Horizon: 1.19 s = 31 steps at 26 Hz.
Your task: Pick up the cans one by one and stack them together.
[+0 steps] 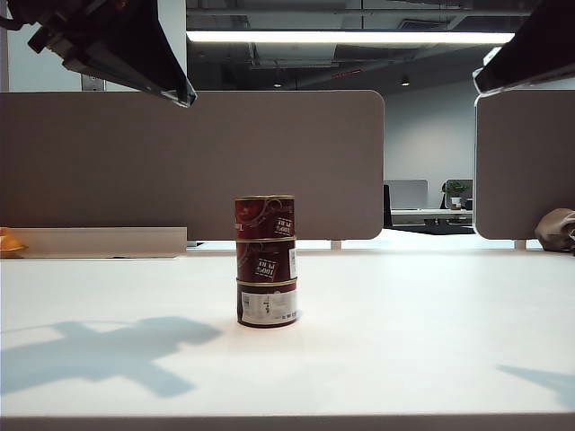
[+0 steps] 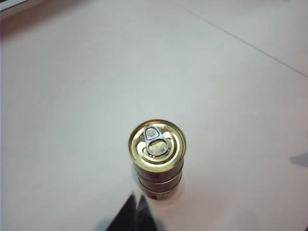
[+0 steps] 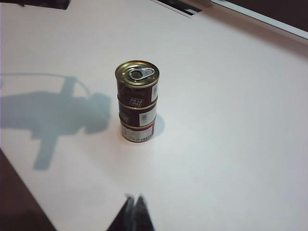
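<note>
Shadow of an arm spreads across the lower left of the exterior view on the white worktop (image 1: 431, 332), and the left arm itself is cut off at the upper left corner, only its dark underside showing. The left end effector (image 2: 136, 204) appears in its wrist view as a blurred dark tip with its fingers clenched together on nothing, high above the table. At the centre of the exterior view stand the cans (image 1: 266, 260), three stacked upright in one column, all sealed, so their contents are hidden; the top can (image 2: 157, 146) shows a gold lid and pull tab, and the bottom can (image 1: 267, 305) carries a larger white label. The right end effector (image 3: 134, 204), likewise clenched and empty, hangs well apart from the stack, its arm cropped at the upper right corner.
</note>
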Each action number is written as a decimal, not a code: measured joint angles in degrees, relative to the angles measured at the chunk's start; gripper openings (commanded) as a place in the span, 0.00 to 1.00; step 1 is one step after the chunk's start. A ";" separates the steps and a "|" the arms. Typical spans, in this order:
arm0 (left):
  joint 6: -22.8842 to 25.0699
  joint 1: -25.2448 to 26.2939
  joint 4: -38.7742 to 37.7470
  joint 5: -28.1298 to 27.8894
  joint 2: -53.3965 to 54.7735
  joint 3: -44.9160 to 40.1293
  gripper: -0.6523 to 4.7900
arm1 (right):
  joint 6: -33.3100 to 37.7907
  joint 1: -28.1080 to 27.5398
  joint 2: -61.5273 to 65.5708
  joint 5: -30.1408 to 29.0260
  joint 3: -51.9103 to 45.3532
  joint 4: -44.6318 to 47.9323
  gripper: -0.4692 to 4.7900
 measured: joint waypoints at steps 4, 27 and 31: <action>0.00 0.00 -0.66 0.04 -2.01 0.00 0.11 | 0.00 -0.17 -1.31 0.00 0.00 -0.46 0.10; 0.02 21.20 -0.59 1.14 -27.63 -2.03 0.11 | 0.00 -25.07 -17.73 -0.02 -0.81 -0.66 0.10; 0.02 21.22 0.04 1.31 -30.88 -4.33 0.11 | 0.00 -25.09 -18.88 -0.04 -3.76 -0.22 0.10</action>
